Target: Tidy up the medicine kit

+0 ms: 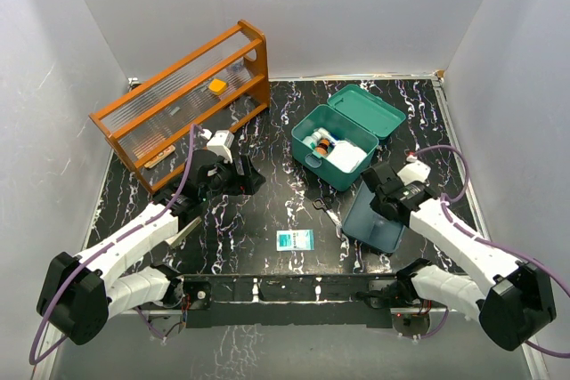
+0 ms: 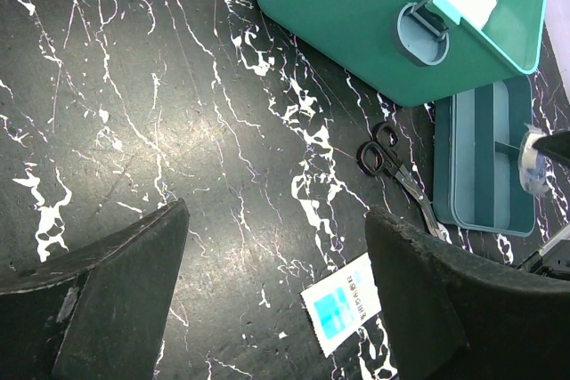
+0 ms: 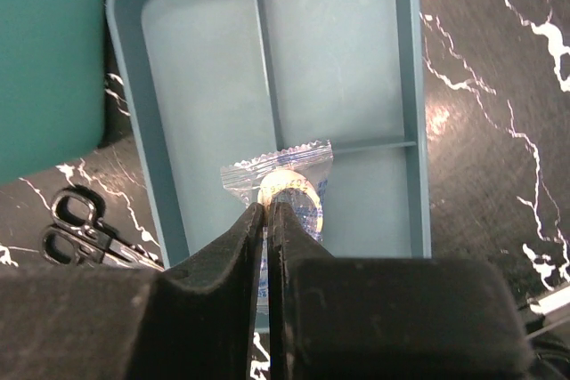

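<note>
Your right gripper (image 3: 268, 213) pinches a clear packet (image 3: 287, 175) around its middle over the divided tray (image 3: 405, 86). It could slip free before reaching the open medicine kit (image 1: 310, 156) just beyond. Your left gripper (image 2: 276, 213) hangs spread, empty.

black marbled table (image 1: 267, 215), white walls (image 1: 356, 6)
</note>
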`<state>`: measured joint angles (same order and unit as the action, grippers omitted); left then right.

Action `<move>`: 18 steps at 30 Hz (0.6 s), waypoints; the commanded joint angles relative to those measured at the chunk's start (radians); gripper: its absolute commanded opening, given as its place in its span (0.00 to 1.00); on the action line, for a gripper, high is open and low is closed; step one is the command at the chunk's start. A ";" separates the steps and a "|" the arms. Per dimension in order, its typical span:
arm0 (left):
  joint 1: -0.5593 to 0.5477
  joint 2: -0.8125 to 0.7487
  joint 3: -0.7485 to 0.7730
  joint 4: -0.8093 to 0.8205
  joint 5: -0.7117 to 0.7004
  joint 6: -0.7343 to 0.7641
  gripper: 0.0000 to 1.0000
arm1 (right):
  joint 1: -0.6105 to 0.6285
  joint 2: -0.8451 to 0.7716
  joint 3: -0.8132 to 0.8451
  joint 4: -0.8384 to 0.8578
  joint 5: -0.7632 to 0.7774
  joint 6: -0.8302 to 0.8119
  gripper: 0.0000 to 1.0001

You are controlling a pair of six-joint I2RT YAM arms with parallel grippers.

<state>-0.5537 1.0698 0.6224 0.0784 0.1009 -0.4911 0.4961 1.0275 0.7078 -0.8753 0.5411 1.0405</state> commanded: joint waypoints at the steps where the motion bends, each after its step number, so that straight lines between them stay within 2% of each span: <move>1: -0.002 -0.021 0.003 0.015 -0.010 0.009 0.79 | -0.002 -0.024 -0.007 -0.086 -0.040 0.090 0.06; 7: -0.002 -0.022 0.004 0.013 -0.016 0.010 0.79 | -0.002 0.021 -0.001 -0.156 -0.033 0.120 0.07; 10: -0.003 -0.028 0.003 0.018 -0.010 0.010 0.79 | -0.002 0.049 0.003 -0.208 -0.002 0.200 0.07; 13: -0.002 -0.027 0.007 0.017 -0.008 0.013 0.79 | -0.002 0.068 -0.017 -0.191 0.041 0.244 0.07; 15: -0.002 -0.026 0.010 0.016 -0.009 0.015 0.79 | -0.003 0.074 -0.041 -0.142 0.053 0.230 0.11; 18: -0.003 -0.022 0.015 0.010 -0.004 0.020 0.79 | -0.003 0.084 -0.028 -0.111 0.038 0.205 0.27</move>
<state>-0.5537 1.0698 0.6224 0.0788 0.0944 -0.4900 0.4953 1.1042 0.6708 -1.0325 0.5304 1.2243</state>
